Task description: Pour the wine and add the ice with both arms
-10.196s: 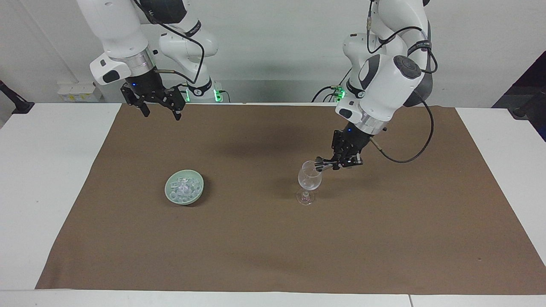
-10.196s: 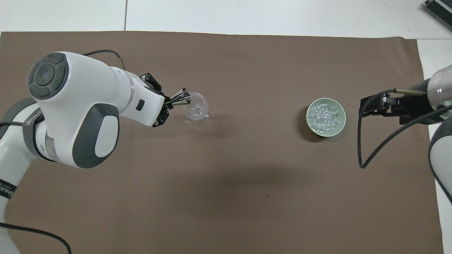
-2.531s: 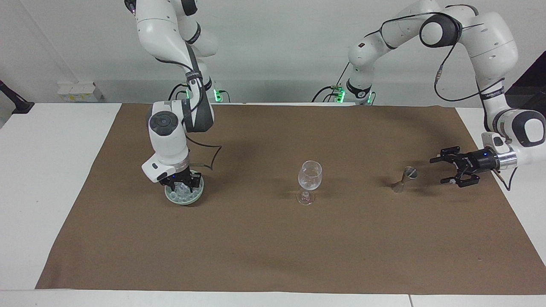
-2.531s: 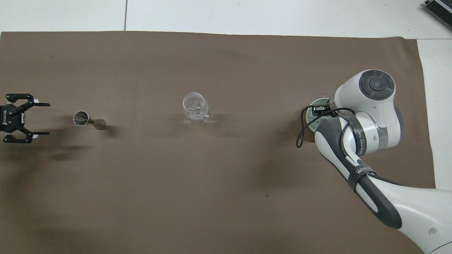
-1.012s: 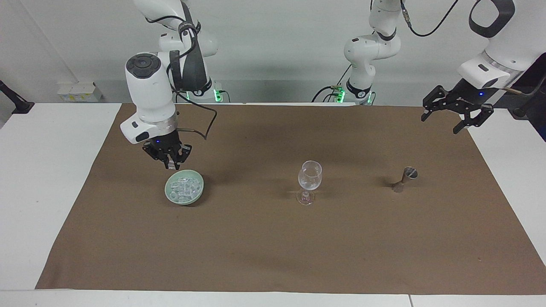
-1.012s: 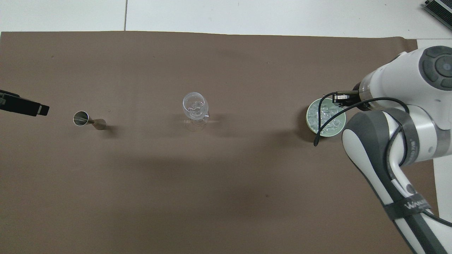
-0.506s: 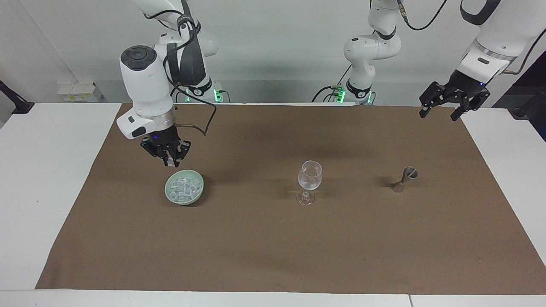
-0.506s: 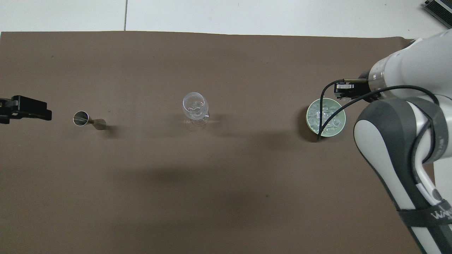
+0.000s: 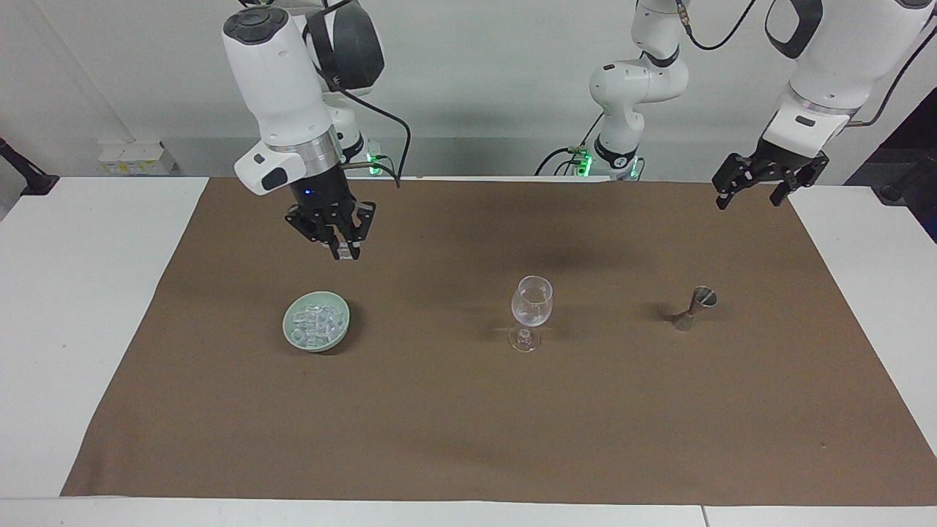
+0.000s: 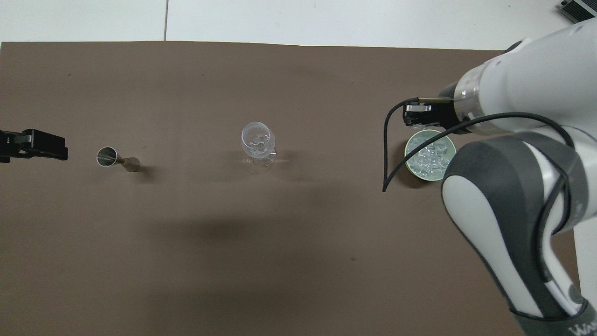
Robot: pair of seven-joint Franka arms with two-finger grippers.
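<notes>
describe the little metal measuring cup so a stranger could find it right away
On the brown cloth three things stand in a row. The metal jigger stands at the left arm's end, beside the wine glass. It alone is dull metal, a leaning double cone.

The only lettering I could see was white print on the dark band of my right arm [image 10: 578, 310], at the bottom corner of the overhead view. It began "Wa" and was cut off by the picture's edge. I could read nothing anywhere else.
</notes>
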